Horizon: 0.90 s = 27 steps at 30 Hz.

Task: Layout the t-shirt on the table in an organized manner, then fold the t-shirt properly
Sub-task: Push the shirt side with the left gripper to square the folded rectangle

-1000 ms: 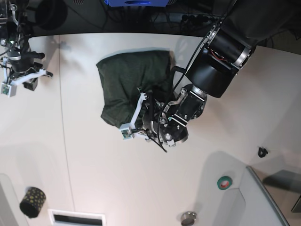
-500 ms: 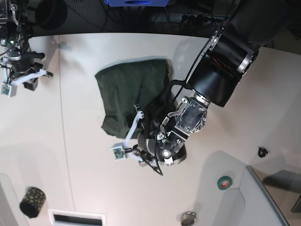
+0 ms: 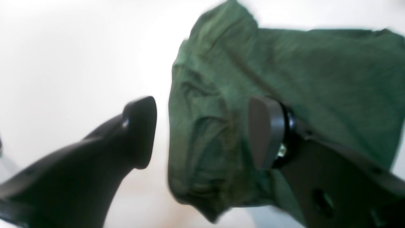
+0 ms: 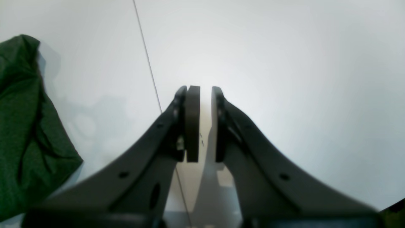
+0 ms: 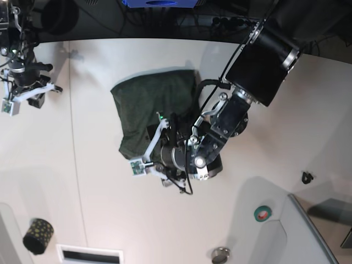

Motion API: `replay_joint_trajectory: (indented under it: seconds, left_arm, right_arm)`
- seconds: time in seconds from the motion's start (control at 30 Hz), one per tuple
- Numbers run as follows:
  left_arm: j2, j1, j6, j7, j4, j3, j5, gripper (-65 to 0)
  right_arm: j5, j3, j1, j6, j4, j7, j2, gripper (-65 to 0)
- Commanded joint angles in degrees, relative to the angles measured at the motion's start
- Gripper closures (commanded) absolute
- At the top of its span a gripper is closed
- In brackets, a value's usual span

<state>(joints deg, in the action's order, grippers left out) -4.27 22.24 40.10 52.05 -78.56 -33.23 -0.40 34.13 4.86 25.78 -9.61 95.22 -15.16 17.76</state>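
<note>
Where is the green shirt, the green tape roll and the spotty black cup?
shirt (image 5: 146,104): base view, middle of the cloth.
tape roll (image 5: 263,213): base view, its ring.
cup (image 5: 37,236): base view, its side.

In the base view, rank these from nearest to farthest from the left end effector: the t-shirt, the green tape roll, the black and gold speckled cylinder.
1. The t-shirt: right at the left end effector, which hangs over its near edge.
2. The green tape roll: on the view's right, toward the lower right.
3. The black and gold speckled cylinder: at the lower left corner, farthest.
</note>
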Motion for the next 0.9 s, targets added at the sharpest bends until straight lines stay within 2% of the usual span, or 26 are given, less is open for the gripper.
replay_joint_trajectory:
  seconds: [0.0, 0.07, 0.1, 0.17, 0.27, 0.37, 0.5, 0.6, 0.73, 0.87]
  left_arm:
    - [-0.1, -0.2, -0.1, 0.3, -3.0, 0.5, -0.2, -31.8]
    - [-2.0, -3.4, -0.1, 0.9, -7.5, 1.1, -0.3, -8.6]
    - [-3.0, -4.9, -0.1, 0.9, -9.4, 2.1, -0.3, 0.0]
    - [-4.5, -8.7, -0.1, 0.9, -13.4, 6.3, -0.3, 0.0]
    - [-6.1, -14.3, -0.1, 0.9, -17.6, 14.2, -0.2, 0.0]
    - [-8.3, -18.2, -0.1, 0.8, -18.6, 18.2, -0.2, 0.0]
    - [-10.5, -20.5, -0.1, 0.2, -14.9, 18.8, -0.2, 0.0]
    - [-10.3, -20.8, -0.1, -4.8, -10.0, 18.7, -0.2, 0.0]
    - [-9.5, -19.6, -0.3, -7.7, -6.6, 18.8, -0.2, 0.0]
    - [-9.0, -15.8, -3.5, -8.1, -2.6, 18.8, -0.2, 0.0]
  right_arm:
    - [-0.3, 0.1, -0.1, 0.2, 0.9, 1.3, 0.9, -5.3]
    - [-0.4, -1.4, 0.0, 3.9, 1.4, 1.3, 0.9, -0.2]
    - [-0.5, -2.0, 0.0, 6.2, 2.0, 1.3, 0.9, 0.0]
    - [-0.7, -3.1, 0.0, 8.6, 2.8, 1.3, 0.7, -0.8]
    - [-0.7, -5.5, -1.1, 8.6, 2.8, 1.3, 0.7, -0.8]
    - [-0.7, -6.8, -1.8, 8.6, 2.4, 1.3, 0.7, -0.8]
    - [-0.7, -8.0, -2.9, 8.6, 2.3, 1.3, 0.7, -0.8]
    - [-0.7, -8.2, -3.8, 8.6, 2.3, 1.3, 0.6, -0.8]
    - [-0.7, -8.2, -3.8, 8.6, 2.3, 1.3, 0.6, -0.8]
    - [-0.7, -7.9, -3.4, 8.6, 2.3, 1.3, 0.6, -0.8]
